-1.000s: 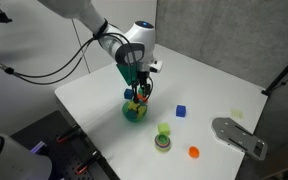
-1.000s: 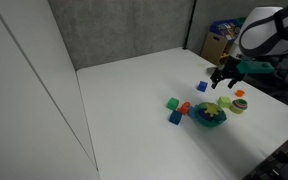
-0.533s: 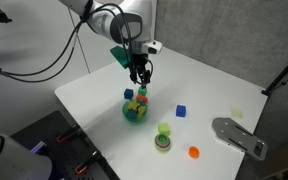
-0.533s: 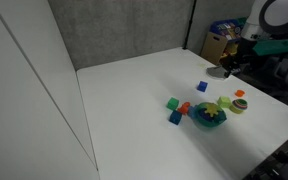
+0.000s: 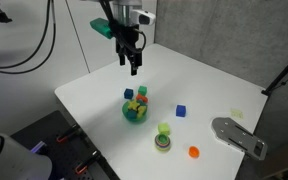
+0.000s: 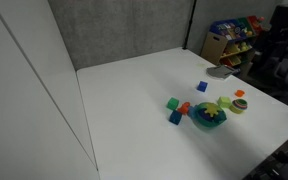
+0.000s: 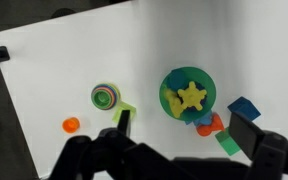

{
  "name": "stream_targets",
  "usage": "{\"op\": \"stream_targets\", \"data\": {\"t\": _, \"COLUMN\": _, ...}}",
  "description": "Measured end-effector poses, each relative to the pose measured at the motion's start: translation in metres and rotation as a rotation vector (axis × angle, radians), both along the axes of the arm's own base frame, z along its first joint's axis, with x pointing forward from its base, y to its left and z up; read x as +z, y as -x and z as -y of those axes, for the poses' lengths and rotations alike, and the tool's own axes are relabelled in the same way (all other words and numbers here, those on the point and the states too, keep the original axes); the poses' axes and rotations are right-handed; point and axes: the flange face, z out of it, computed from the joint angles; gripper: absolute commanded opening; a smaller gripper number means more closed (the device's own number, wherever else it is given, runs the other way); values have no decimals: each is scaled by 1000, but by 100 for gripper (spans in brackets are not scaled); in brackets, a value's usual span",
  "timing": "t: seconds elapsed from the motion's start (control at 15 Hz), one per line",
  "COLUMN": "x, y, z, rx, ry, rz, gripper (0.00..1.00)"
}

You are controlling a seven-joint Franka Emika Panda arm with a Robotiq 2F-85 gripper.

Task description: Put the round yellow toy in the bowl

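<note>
The teal-green bowl [image 7: 165, 82] shows in both exterior views [image 5: 134, 115] [image 6: 208, 119]. In the wrist view the round yellow toy [image 7: 174, 101] lies inside it, next to a yellow star-shaped piece [image 7: 192, 95]. My gripper [image 5: 131, 62] hangs high above the table, behind the bowl. In the wrist view its fingers [image 7: 184, 130] are spread wide, open and empty, and they frame the bowl from far above. In the exterior view from the other side the gripper itself is out of sight.
A blue cube [image 7: 244, 108], a red piece [image 7: 210, 125] and a green cube [image 7: 227, 143] lie beside the bowl. A stack of nested cups [image 7: 105, 96], a lime-green piece [image 7: 124, 107] and an orange disc [image 7: 71, 124] lie further off. Another blue cube [image 5: 181, 111] and a grey object [image 5: 239, 136] lie toward the table edge.
My gripper has risen from well above the table to higher still and moved back. The toys and the bowl have stayed in place.
</note>
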Motion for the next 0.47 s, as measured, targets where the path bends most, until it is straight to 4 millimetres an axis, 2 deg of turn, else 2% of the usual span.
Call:
{"op": "stream_targets", "data": {"t": 0.27, "x": 39, "y": 25, "z": 4, "rx": 49, "ry": 15, "rz": -11, "gripper": 100}}
{"op": "stream_targets", "data": {"t": 0.47, "x": 46, "y": 33, "z": 6, "rx": 64, "ry": 11, "rz": -22, "gripper": 100}}
